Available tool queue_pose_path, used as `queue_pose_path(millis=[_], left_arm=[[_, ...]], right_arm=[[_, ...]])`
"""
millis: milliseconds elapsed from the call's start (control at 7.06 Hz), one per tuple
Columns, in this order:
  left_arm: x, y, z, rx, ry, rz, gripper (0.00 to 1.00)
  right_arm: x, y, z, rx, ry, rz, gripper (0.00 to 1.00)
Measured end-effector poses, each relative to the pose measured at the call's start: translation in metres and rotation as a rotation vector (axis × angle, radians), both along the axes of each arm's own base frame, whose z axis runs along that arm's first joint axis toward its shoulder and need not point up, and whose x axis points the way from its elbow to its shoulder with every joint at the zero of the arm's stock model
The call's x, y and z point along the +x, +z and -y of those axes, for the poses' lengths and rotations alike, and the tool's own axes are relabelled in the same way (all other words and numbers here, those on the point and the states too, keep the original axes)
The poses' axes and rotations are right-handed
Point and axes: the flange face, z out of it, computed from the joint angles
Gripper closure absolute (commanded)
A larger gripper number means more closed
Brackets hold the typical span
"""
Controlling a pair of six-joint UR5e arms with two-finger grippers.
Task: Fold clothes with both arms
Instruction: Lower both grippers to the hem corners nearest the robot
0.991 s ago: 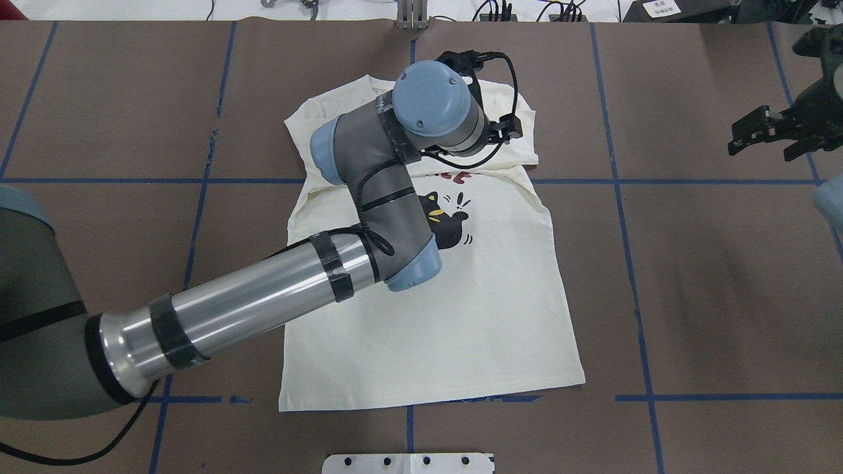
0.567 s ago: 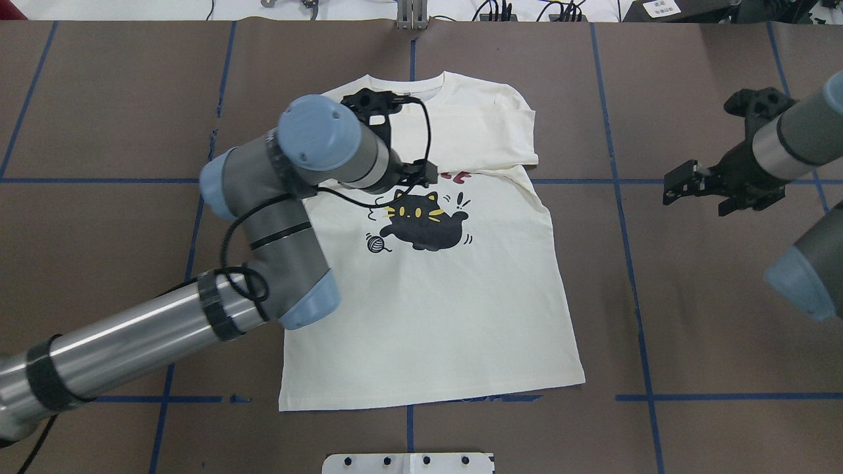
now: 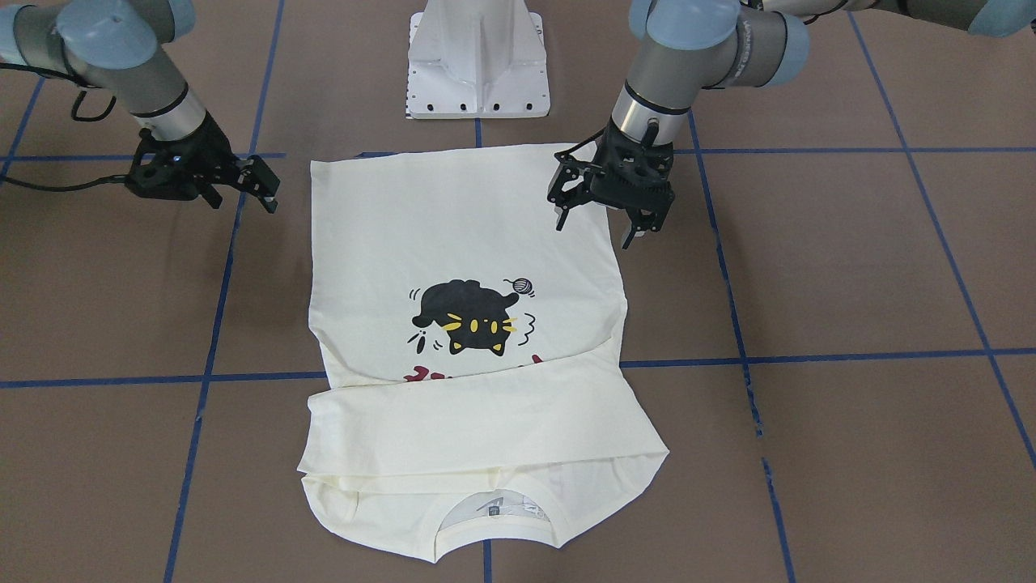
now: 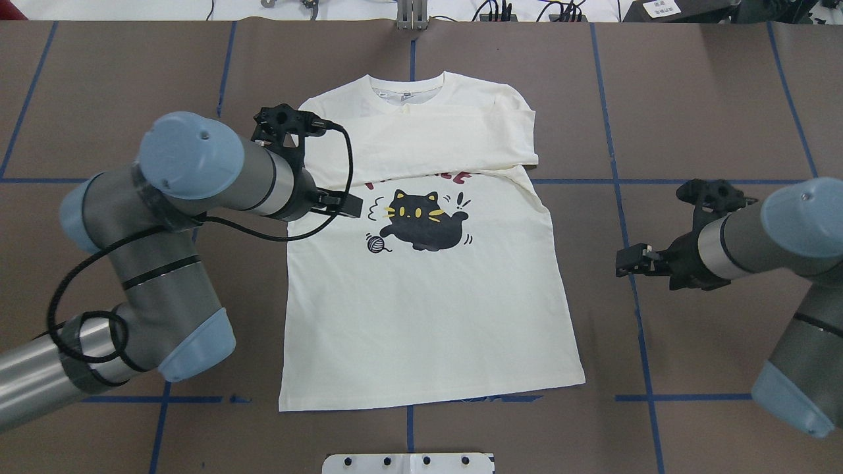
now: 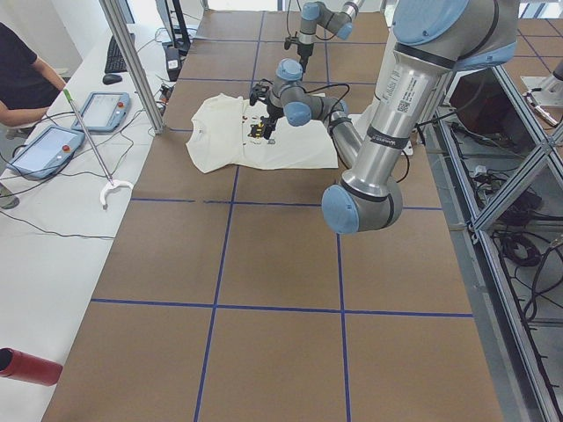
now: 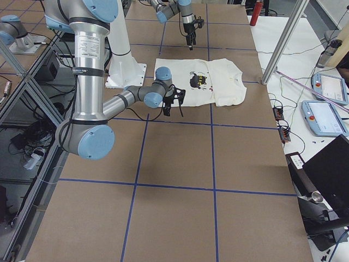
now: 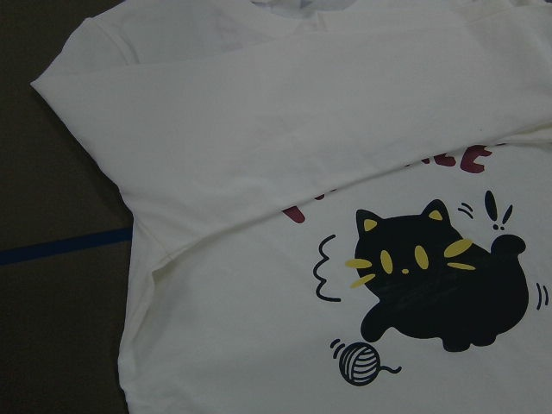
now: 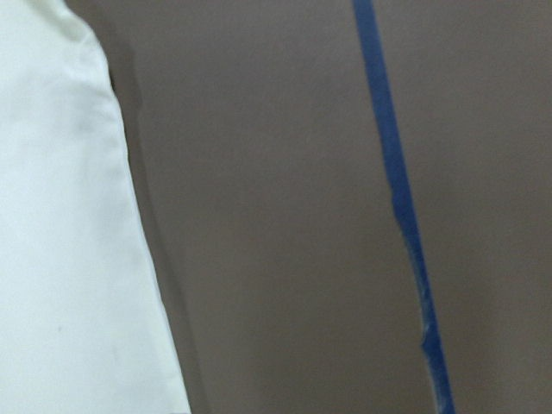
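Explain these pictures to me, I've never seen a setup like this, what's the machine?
This is a robot with a left arm and a right arm at a brown table marked with blue tape. Two pictures look down from above, one from behind the robot, one facing it; two look along the table from its ends; two are close-ups from wrist cameras. A cream T-shirt with a black cat print lies flat, a sleeve folded across its chest. The left gripper is open over the shirt's side edge; the right gripper is open beside the shirt. Neither holds anything.
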Motion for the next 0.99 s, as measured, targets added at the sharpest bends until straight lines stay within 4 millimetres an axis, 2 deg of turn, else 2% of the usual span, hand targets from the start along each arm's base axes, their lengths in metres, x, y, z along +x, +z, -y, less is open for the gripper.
queue_pose_path(millis=[142, 425, 991], left_arm=[[-0.003, 0.001, -0.003, 0.003, 0.003, 0.002, 0.00], [-0.006, 0.000, -0.006, 0.008, 0.004, 0.000, 0.00], [-0.011, -0.005, -0.007, 0.015, 0.001, -0.011, 0.01]], right_arm=[[-0.018, -0.003, -0.023, 0.023, -0.020, -0.014, 0.00], [-0.039, -0.008, -0.046, 0.032, -0.060, -0.043, 0.00], [-0.078, -0.043, -0.054, 0.017, -0.098, -0.096, 0.01]])
